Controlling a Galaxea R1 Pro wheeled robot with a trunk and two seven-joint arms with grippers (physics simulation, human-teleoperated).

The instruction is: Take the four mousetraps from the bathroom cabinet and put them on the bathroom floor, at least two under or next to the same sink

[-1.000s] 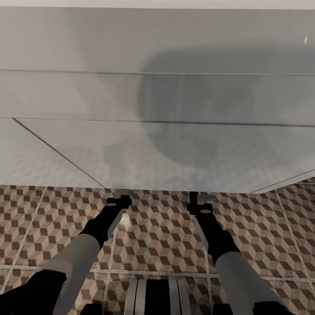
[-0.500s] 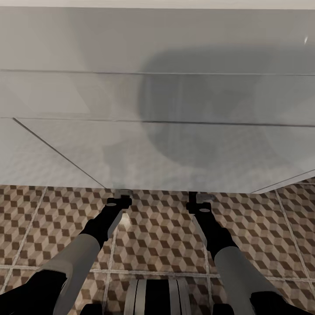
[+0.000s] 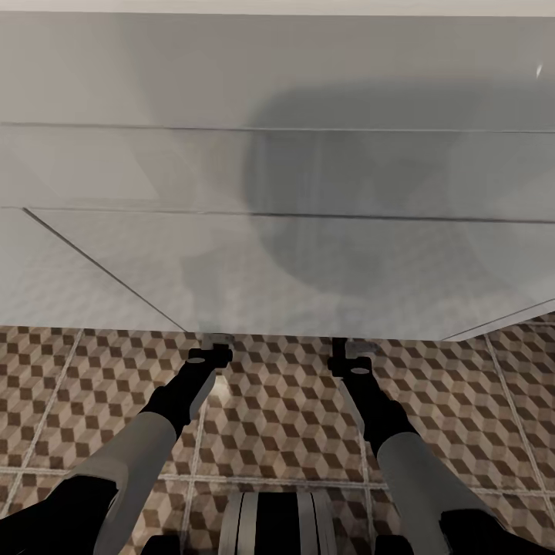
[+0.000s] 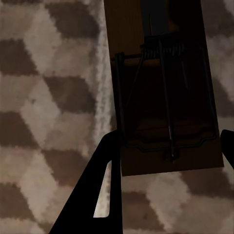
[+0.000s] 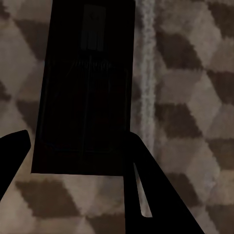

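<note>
Since each hand holds a mousetrap between its fingers over the bathroom floor (image 3: pixel 285 401), both should lower before letting go. The left hand (image 4: pixel 165 146) grips one mousetrap (image 4: pixel 161 87), the right hand (image 5: pixel 78 146) another mousetrap (image 5: pixel 87 92).

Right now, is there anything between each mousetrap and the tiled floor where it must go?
Nothing visible. In both wrist views, only bare cube-patterned bathroom floor lies beyond the left mousetrap and the right mousetrap. Each sits between its gripper's jaws.
</note>
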